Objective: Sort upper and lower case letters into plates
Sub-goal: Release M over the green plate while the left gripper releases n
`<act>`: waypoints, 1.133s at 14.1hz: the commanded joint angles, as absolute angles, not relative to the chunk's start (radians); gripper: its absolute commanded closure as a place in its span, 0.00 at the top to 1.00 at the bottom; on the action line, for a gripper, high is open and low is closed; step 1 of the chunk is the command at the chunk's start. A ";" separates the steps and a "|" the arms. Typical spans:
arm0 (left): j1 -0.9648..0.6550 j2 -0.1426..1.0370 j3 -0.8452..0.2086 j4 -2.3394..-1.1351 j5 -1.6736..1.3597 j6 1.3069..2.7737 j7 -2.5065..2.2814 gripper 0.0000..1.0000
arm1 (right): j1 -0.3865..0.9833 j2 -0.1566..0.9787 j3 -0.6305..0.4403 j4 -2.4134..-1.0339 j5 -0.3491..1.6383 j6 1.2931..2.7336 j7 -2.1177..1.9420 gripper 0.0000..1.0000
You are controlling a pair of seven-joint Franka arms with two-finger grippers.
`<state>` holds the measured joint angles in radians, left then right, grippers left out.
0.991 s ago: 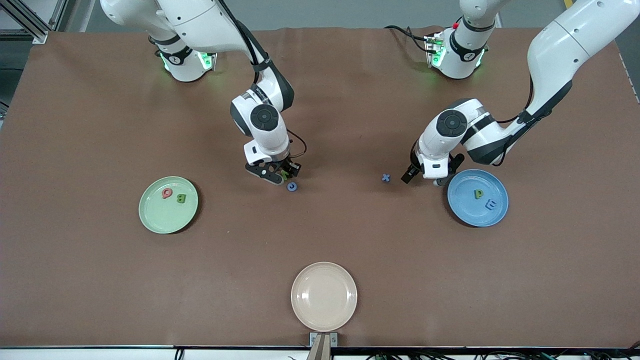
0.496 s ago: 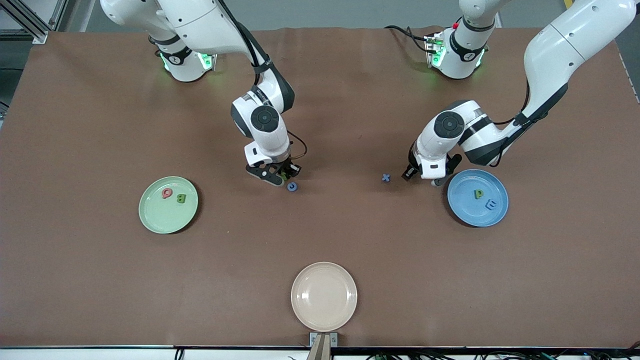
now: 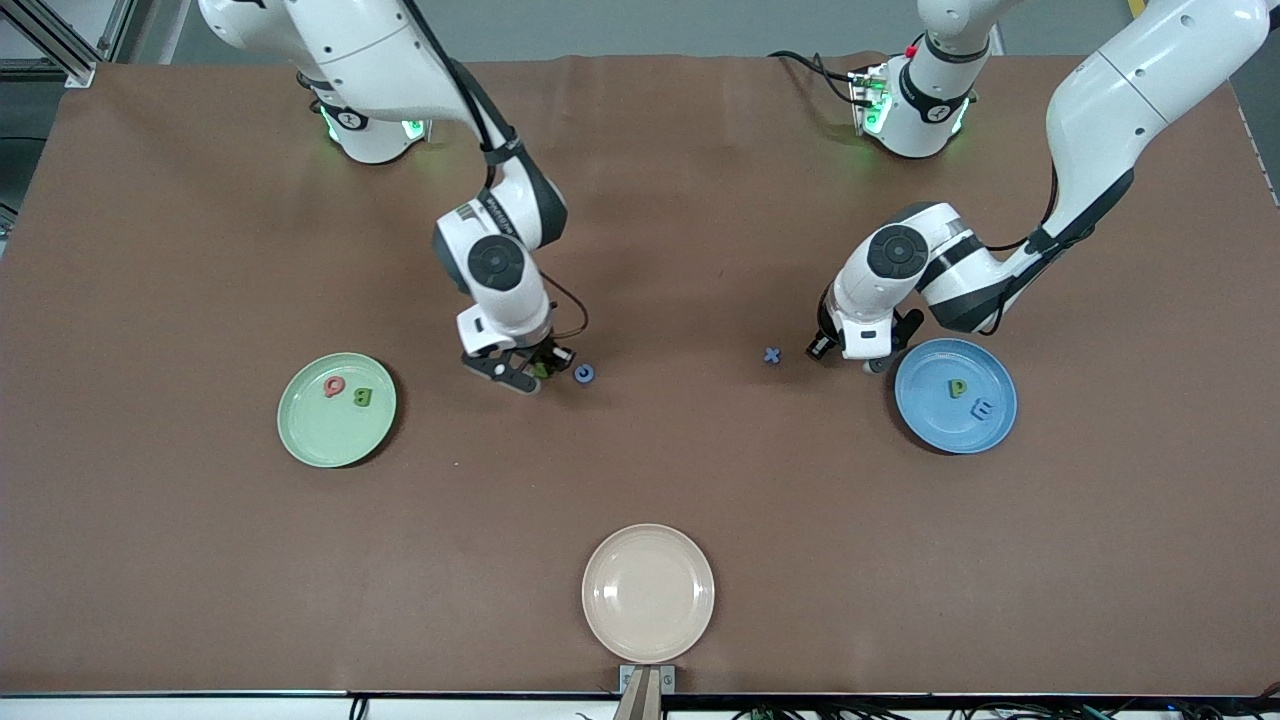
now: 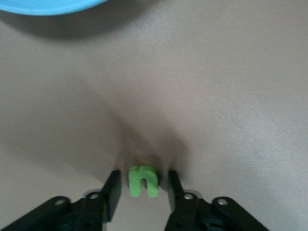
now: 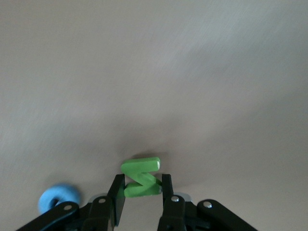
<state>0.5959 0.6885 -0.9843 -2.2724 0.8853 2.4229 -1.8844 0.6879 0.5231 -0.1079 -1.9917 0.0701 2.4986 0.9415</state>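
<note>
Right gripper (image 5: 140, 192) clamps green N (image 5: 140, 177) over bare table beside blue C (image 3: 584, 373); thin edge grip, N may twist out before mint plate (image 3: 310, 440).

Left gripper (image 4: 142, 188) straddles green u (image 4: 143, 181) near blue plate (image 3: 925, 425), fingers (image 4: 111, 191) not visibly touching (u may squirt sideways).

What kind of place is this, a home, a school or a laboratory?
Most likely a robotics laboratory. Two white arms are bolted at the edge of a table covered with a plain brown mat, metal framing stands at one corner, and only toy letters such as the blue x and plates such as the beige plate lie there.
</note>
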 commanded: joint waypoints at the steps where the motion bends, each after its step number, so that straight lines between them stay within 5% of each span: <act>1: 0.577 0.693 -0.966 -2.278 0.913 2.434 -1.907 0.36 | 0.579 0.424 -0.094 -2.014 0.058 2.407 0.780 0.01; 7: 0.574 0.686 -0.966 -2.272 0.913 2.430 -1.904 0.11 | 0.355 0.405 -0.094 -2.037 0.025 2.404 0.433 0.01; 16: 0.688 0.643 -1.124 -2.163 0.884 2.272 -1.771 0.08 | 0.097 0.451 -0.091 -2.117 -0.011 2.619 0.028 0.02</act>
